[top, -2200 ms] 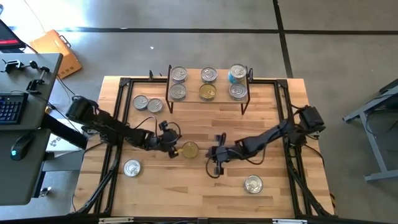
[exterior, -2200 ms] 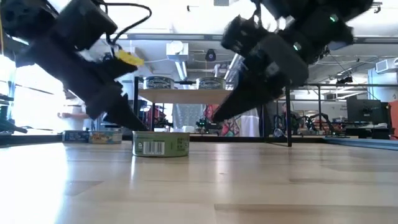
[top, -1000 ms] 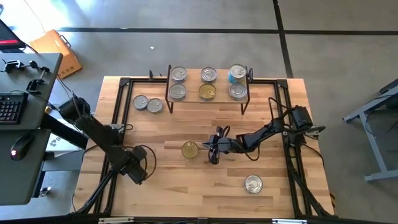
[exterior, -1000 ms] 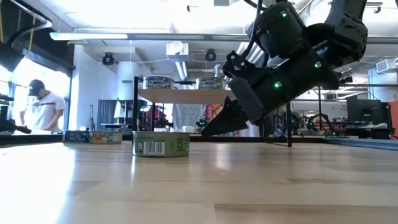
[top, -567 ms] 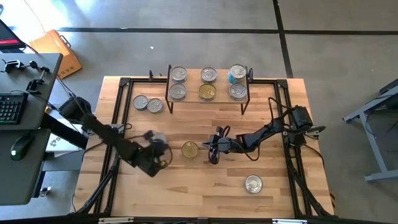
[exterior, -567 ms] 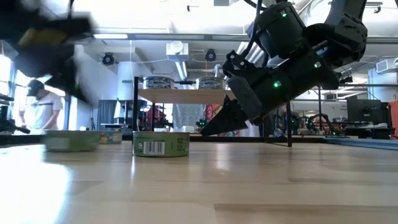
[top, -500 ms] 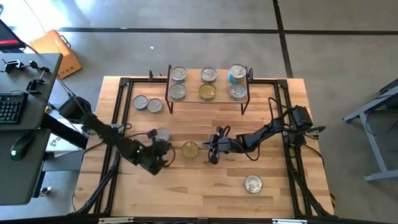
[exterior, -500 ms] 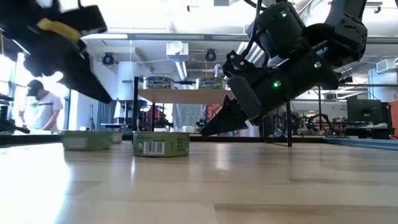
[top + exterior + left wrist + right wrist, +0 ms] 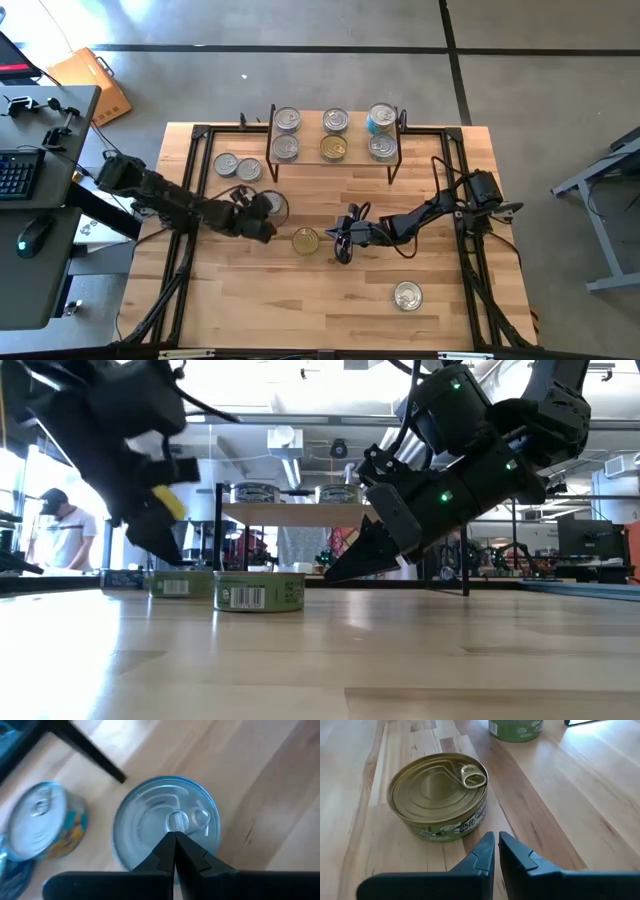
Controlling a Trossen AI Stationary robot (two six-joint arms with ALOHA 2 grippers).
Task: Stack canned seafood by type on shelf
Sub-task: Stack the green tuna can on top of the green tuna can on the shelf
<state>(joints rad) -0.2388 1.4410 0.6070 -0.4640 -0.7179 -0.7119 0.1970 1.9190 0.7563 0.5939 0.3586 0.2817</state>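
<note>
Left gripper (image 9: 174, 840): seen closed, empty, tips over a silver-lidded tin (image 9: 272, 207) left of centre.
Right gripper (image 9: 496, 842): closed, empty, just right of a gold-lidded tin (image 9: 305, 241).
Shelf (image 9: 335, 137): far side, six tins on it.

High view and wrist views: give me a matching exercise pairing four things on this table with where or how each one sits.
Things:
1. blue-labelled tin
2. right gripper
3. left gripper
4. lone silver-lidded tin

Place or state:
a. fingers shut, over a silver-lidded tin near the shelf's left legs
b. on the table's near right part, away from both arms
c. on the shelf, far right corner
d. fingers shut, pointing at the gold-lidded tin on the table

Pairs: 1-c, 2-d, 3-a, 4-b
</note>
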